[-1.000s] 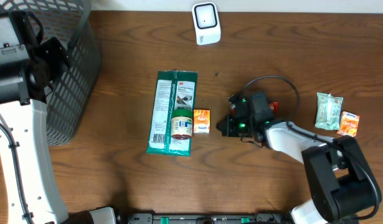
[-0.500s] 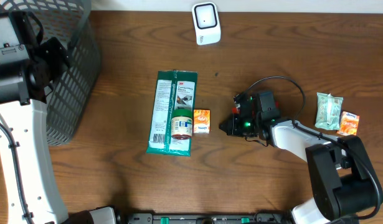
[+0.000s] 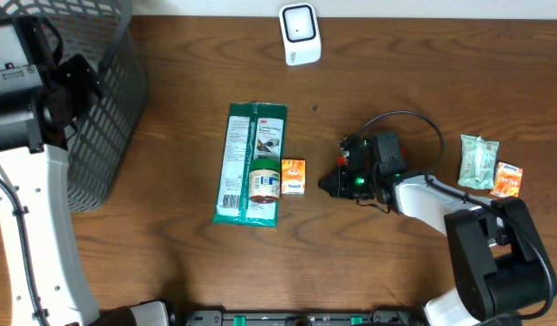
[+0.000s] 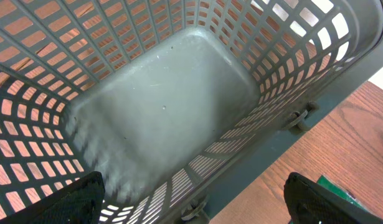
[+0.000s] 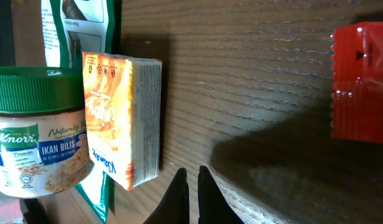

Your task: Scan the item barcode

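A white scanner stands at the table's back edge. Mid-table lies a long green package with a green-lidded Knorr jar on it and a small orange tissue pack beside it. My right gripper rests low on the wood just right of the tissue pack, shut with nothing between its fingers. The right wrist view shows the tissue pack and jar left of the gripper, apart from it. My left gripper hangs open over the grey basket, holding nothing.
The grey mesh basket fills the back left corner. A pale green packet and an orange packet lie at the right edge. A red wrapper shows at the right of the right wrist view. A black cable loops over the right arm.
The right arm drew back a little to the right, away from the tissue pack, then stayed still. The left arm has not moved.
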Motion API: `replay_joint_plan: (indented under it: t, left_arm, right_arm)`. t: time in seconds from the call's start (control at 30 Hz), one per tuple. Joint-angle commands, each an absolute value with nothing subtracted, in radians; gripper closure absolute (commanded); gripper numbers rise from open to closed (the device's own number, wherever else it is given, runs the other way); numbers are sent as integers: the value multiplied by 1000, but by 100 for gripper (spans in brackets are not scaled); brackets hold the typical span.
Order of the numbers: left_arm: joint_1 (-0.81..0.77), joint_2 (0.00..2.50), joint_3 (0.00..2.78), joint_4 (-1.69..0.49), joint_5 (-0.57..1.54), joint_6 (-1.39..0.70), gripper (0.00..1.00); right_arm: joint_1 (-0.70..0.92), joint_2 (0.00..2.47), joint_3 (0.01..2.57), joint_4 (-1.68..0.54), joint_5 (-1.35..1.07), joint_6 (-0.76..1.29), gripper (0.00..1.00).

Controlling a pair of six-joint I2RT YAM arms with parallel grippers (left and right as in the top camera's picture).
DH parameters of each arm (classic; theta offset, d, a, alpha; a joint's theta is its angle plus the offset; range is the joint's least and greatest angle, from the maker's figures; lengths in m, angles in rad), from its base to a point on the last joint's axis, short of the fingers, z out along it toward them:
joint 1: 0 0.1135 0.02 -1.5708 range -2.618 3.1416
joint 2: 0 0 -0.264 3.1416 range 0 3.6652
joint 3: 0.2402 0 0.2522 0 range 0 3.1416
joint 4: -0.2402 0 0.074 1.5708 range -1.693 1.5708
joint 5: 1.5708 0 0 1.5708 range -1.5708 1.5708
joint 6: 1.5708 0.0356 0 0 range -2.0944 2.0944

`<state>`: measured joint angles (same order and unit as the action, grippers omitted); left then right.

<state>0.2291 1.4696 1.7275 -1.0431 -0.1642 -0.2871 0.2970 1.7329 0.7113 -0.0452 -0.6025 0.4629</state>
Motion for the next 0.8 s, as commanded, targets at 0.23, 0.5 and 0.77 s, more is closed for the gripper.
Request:
replay_joint_plan:
  t: [0.23, 0.5, 0.77]
  left_arm:
    - [234, 1468, 1734, -1044, -177, -278, 8]
    - [234, 1468, 1734, -1044, -177, -278, 7]
    - [234, 1468, 1734, -1044, -177, -278, 8]
  right_arm:
    - [289, 1741, 706, -48, -619, 448, 96]
    - [289, 1741, 706, -87, -551, 447, 97]
    - [289, 1741, 706, -115, -497, 448, 97]
